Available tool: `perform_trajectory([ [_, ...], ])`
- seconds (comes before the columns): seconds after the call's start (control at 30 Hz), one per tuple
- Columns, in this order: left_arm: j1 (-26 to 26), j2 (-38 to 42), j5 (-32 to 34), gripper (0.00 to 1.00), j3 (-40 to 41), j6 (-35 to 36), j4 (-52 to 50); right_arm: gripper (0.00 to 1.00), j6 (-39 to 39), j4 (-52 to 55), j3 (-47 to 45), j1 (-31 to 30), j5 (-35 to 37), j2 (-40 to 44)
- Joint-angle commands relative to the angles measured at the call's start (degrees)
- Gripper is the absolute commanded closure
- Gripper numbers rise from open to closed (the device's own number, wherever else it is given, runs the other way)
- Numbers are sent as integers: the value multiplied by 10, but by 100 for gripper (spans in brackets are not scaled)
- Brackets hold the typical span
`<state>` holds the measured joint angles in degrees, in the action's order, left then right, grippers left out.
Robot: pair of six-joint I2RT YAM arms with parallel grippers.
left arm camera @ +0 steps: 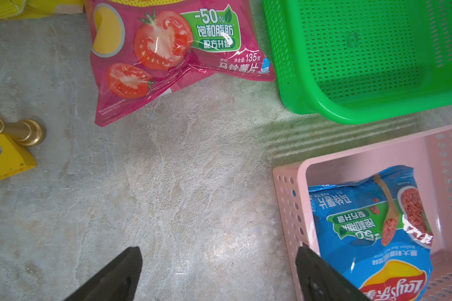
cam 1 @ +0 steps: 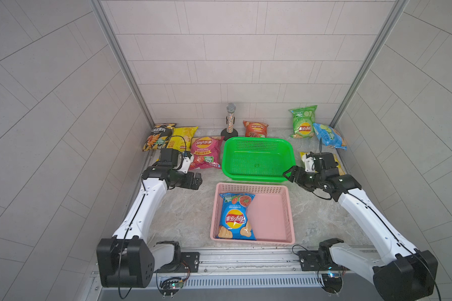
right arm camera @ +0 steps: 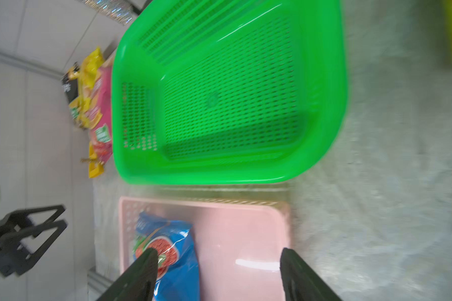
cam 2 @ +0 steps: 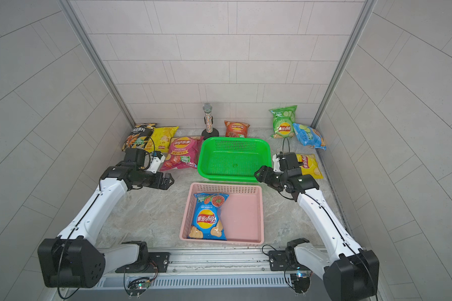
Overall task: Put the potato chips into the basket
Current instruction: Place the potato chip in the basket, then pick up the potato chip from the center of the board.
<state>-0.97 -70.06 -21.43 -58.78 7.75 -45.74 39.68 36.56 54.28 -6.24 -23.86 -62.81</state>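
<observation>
A blue potato chips bag point(cam 1: 235, 217) lies in the pink basket point(cam 1: 285, 208), along its left side. Behind it stands an empty green basket point(cam 1: 287, 153). Black point(cam 1: 157, 136), yellow point(cam 1: 182, 138) and magenta point(cam 1: 205, 153) bags lie at the back left. A red-orange bag point(cam 1: 255, 129) is behind the green basket. Green point(cam 1: 302, 122) and light blue point(cam 1: 329, 135) bags are at the back right. My left gripper point(cam 1: 197, 182) point(left arm camera: 219, 251) is open and empty, left of the pink basket. My right gripper point(cam 1: 287, 174) point(right arm camera: 218, 251) is open and empty, over the pink basket's far right corner.
A glittery microphone point(cam 1: 230, 120) stands upright on a black base behind the green basket. Another yellow chip bag point(cam 2: 308, 165) lies partly under my right wrist. A yellow plastic piece with a brass peg point(left arm camera: 8, 146) lies near my left gripper. Tiled walls close in three sides.
</observation>
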Motion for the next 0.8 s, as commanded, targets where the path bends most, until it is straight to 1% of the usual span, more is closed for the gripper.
perform_trajectory([
  [0.0,4,0,-1,0,7,10,-2,23,-67,48,31,39,94,-33],
  [0.13,3,0,0,0,8,10,-2,27,-99,48,58,47,211,-82],
  [0.27,4,0,0,0,8,10,-2,28,-111,21,59,48,276,-123],
  [0.5,4,-1,-3,0,8,10,-2,28,-131,-4,84,54,309,-204],
  [0.6,4,1,-3,0,8,10,-3,33,-143,-6,104,54,321,-239],
  [0.77,4,3,-3,0,8,10,-3,36,-149,-19,127,54,342,-295],
])
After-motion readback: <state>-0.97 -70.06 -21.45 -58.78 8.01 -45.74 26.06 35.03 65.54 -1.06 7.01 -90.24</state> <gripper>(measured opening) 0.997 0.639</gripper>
